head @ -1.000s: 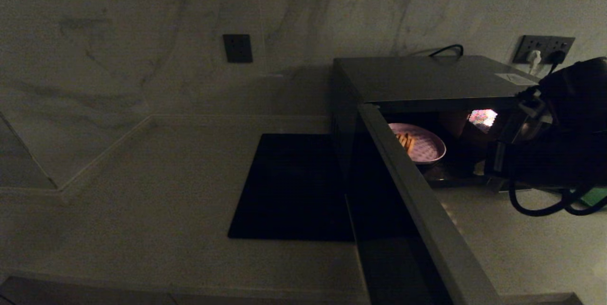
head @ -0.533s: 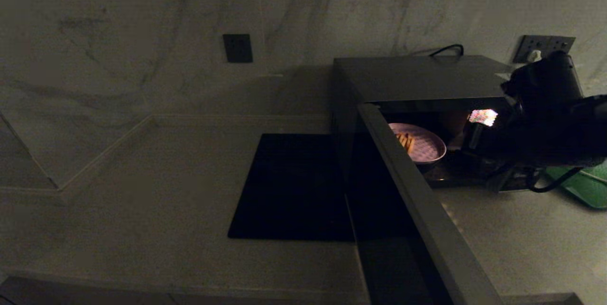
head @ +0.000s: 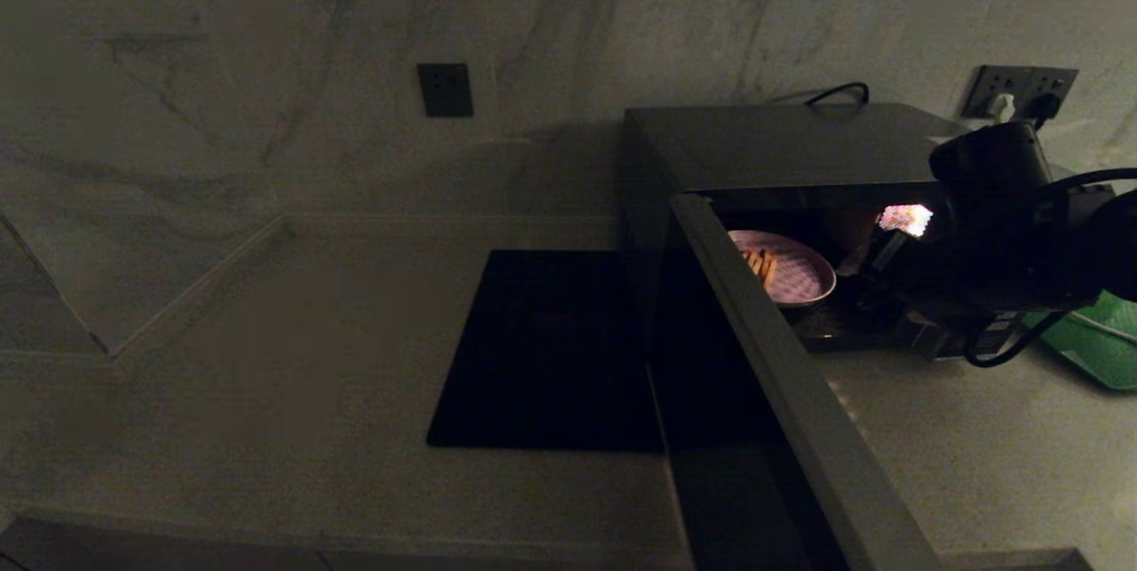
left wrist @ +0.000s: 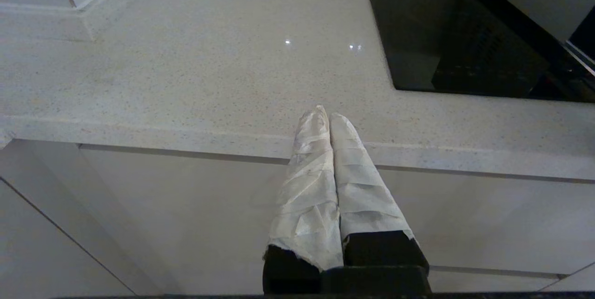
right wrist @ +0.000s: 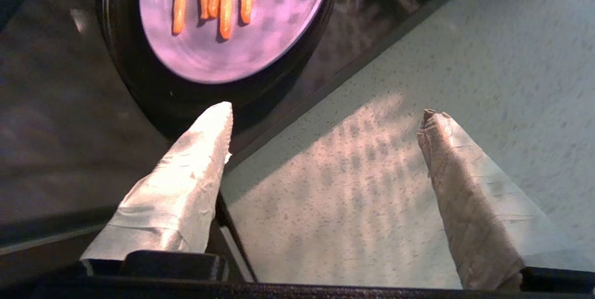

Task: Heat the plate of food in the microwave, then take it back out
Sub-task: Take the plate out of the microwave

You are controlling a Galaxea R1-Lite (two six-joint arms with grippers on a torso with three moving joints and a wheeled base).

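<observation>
The plate of fries (head: pixel 789 273) sits inside the open microwave (head: pixel 791 145), right of the frame's middle — the right gripper (right wrist: pixel 325 117), fingers spread wide and empty, waits beside it, maybe to grab.

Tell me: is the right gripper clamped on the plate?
No. The right gripper stands open, empty, short of the plate inside the microwave.

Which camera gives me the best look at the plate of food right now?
The right wrist view: the plate of food shows large at the upper left, fries distinct, beyond the open right gripper. The head view shows the plate small, partly behind the microwave door. The left wrist view misses it.
</observation>
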